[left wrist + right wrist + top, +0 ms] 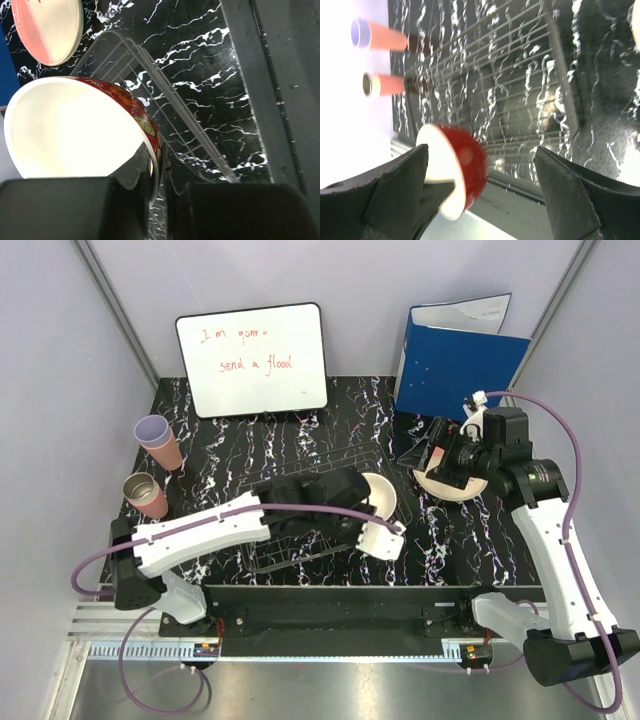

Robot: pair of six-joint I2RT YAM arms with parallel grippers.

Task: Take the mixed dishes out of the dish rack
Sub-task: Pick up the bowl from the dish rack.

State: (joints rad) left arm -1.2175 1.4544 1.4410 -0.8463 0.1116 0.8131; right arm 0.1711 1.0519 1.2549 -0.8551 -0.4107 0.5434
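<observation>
A small bowl [381, 496], cream inside and red-brown outside, hangs tilted on its side at the right end of the dish rack [296, 552], a low grey wire basket. My left gripper [372, 512] is shut on its rim. In the left wrist view the fingers [131, 167] pinch the bowl [70, 127] wall above the rack wires [150, 70]. My right gripper [441, 456] hovers open over a cream-pink plate [458, 490] lying on the table right of the rack. The right wrist view shows its open jaws [481, 152] with nothing between them, the bowl [470, 165] and the rack [495, 75] beyond.
Two tumblers stand left of the rack: one with a lavender rim [156, 438], one pink [148, 496]. A white board [252, 360] and a blue folder [455, 358] lean at the back. The plate [49, 30] also shows in the left wrist view. Grey walls close in both sides.
</observation>
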